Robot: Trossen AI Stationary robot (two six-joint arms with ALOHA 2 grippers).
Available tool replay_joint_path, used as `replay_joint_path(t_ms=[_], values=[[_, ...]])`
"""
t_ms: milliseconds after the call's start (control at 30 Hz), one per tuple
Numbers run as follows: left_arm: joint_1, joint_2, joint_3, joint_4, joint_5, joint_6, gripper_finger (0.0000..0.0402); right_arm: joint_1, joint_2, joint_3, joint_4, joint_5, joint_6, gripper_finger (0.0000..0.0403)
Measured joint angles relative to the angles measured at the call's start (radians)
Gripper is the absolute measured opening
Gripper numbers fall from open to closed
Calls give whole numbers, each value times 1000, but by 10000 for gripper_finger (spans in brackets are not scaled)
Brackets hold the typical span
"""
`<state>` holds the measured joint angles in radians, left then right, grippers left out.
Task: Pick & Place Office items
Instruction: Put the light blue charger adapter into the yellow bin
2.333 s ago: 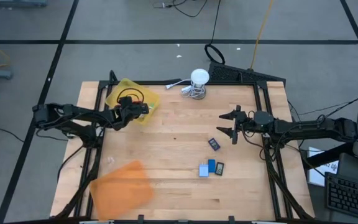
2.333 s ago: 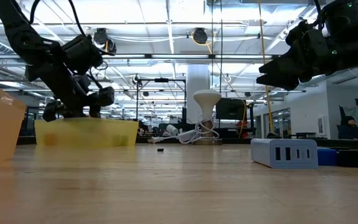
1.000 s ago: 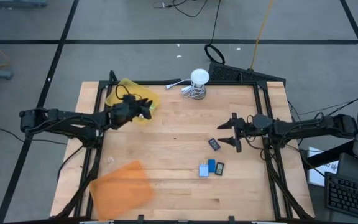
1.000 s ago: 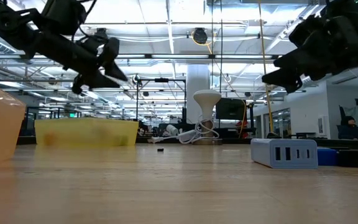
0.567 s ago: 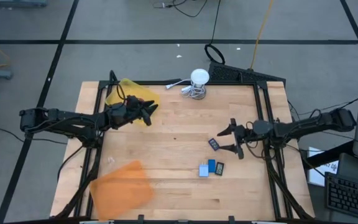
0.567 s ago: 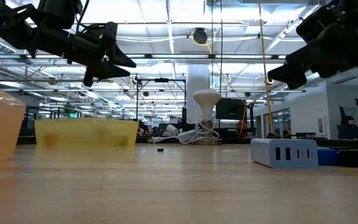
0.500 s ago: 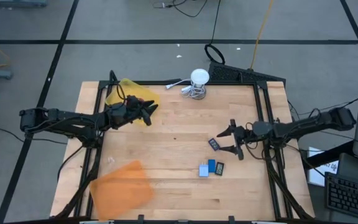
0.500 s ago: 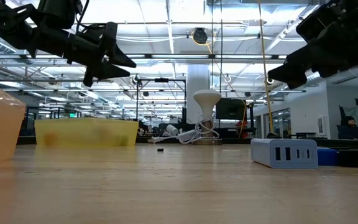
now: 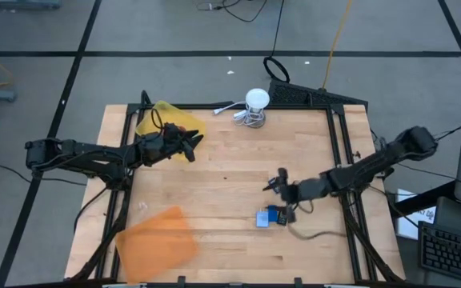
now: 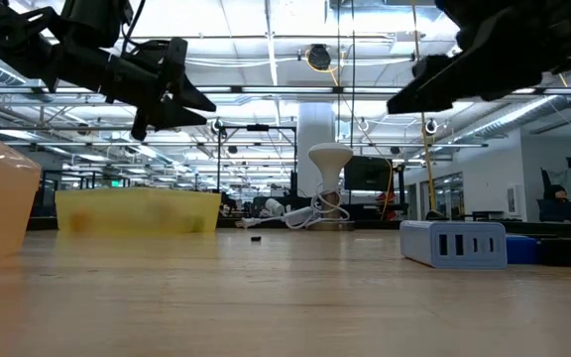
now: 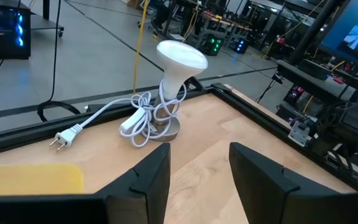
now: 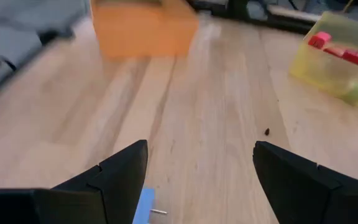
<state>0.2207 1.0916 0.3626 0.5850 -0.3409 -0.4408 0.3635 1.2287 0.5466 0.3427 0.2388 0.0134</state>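
Three small office items lie flat together on the wood near the table's right-near part: a blue-and-white block (image 9: 262, 218), a blue one (image 9: 273, 214) and a dark one (image 9: 284, 216). In the low view the pale block with ports (image 10: 453, 244) stands in front of the blue one (image 10: 520, 248). My right gripper (image 9: 281, 190) hovers open well above and beside this group; the right wrist view shows a blue piece (image 12: 143, 208) by its fingers (image 12: 201, 180). Red pieces (image 12: 353, 57) lie in the yellow tray (image 12: 337, 68). My left gripper (image 9: 189, 144) hangs open in the air at the yellow tray's (image 9: 154, 120) right edge.
A white round lamp with a coiled cable (image 9: 254, 108) stands at the far edge, also in the left wrist view (image 11: 166, 93). The orange tray (image 9: 157, 244) lies at the near-left corner. A tiny dark speck (image 9: 224, 178) sits mid-table. Bare wood stretches between the trays and the items.
My right gripper has moved toward the table's left and near edge and now stands over the group of small items, with its arm bent more sharply. My left gripper has tipped from pointing down to nearly level and edged slightly right, staying open.
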Motion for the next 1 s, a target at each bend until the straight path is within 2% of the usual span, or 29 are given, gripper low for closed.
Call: replay_joint_path(t_ms=[167,300,500,833,1000], values=[[0,0,0,-34,0,-12,152,42,162,150,-94,42,-22,293],[0,0,0,-48,0,-13,159,64,228,193,-170,35,-16,320],[0,0,0,-52,-1,-42,177,90,281,198,-271,21,83,335],[0,0,0,-63,-50,-77,196,97,309,198,-253,22,176,330],[0,0,0,-68,-51,-85,189,126,318,198,-244,21,189,329]])
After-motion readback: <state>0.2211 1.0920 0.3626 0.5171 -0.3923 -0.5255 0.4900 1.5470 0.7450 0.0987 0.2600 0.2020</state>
